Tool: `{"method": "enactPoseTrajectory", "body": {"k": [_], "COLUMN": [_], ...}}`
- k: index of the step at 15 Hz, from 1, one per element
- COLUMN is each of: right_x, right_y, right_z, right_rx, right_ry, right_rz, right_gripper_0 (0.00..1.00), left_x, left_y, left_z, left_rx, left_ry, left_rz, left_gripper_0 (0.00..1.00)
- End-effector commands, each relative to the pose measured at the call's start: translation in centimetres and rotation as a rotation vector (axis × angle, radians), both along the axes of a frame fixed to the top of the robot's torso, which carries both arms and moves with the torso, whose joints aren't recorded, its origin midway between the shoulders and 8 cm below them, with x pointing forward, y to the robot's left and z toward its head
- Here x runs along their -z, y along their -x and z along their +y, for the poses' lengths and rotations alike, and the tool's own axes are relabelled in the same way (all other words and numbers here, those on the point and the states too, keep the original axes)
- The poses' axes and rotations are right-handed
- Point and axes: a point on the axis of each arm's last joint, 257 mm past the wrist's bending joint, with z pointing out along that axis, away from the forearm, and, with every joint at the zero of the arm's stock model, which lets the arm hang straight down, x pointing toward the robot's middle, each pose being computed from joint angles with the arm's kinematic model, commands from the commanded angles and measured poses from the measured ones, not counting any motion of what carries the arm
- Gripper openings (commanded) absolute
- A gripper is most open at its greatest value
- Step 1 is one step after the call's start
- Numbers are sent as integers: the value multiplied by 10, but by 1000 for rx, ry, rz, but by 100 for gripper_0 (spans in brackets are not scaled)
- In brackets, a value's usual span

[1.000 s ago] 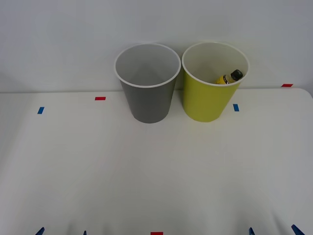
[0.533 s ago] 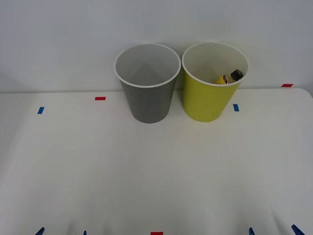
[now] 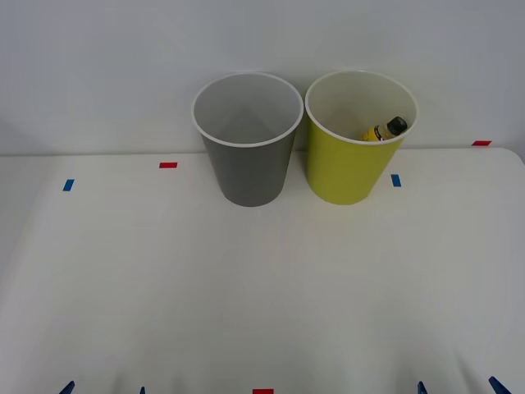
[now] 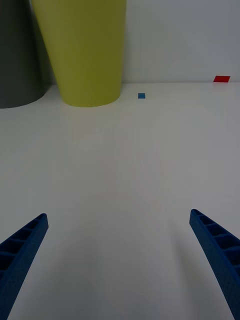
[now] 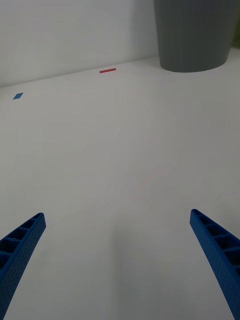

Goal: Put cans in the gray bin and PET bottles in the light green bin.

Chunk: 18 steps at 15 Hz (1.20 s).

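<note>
Front view: two bins stand side by side at upper centre, the gray bin (image 3: 248,160) left, the light green bin (image 3: 354,156) right holding one PET bottle (image 3: 386,129). Right wrist view: right gripper (image 4: 120,260) spread apart over bare table (image 4: 120,165). Left wrist view: left gripper (image 5: 117,262) likewise apart.

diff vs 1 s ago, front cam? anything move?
Nothing visibly changed. The PET bottle lies in the light green bin as before, the gray bin stands beside it on the table, and the left gripper and right gripper stay open and parked at the table's near edge.
</note>
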Motion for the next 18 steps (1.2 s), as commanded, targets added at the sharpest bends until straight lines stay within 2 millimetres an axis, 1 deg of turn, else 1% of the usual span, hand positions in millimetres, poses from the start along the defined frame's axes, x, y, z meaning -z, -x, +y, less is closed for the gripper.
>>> {"method": "enactPoseTrajectory", "body": {"k": [1, 18], "right_x": [0, 0], "right_y": [0, 0], "right_z": [0, 0], "right_rx": [0, 0], "right_ry": [0, 0], "right_rz": [0, 0], "right_gripper_0": [99, 99], "left_x": [0, 0], "left_y": [0, 0], "left_z": [0, 0], "left_rx": [0, 0], "left_ry": [0, 0], "left_rz": [0, 0], "left_gripper_0": [100, 100]}}
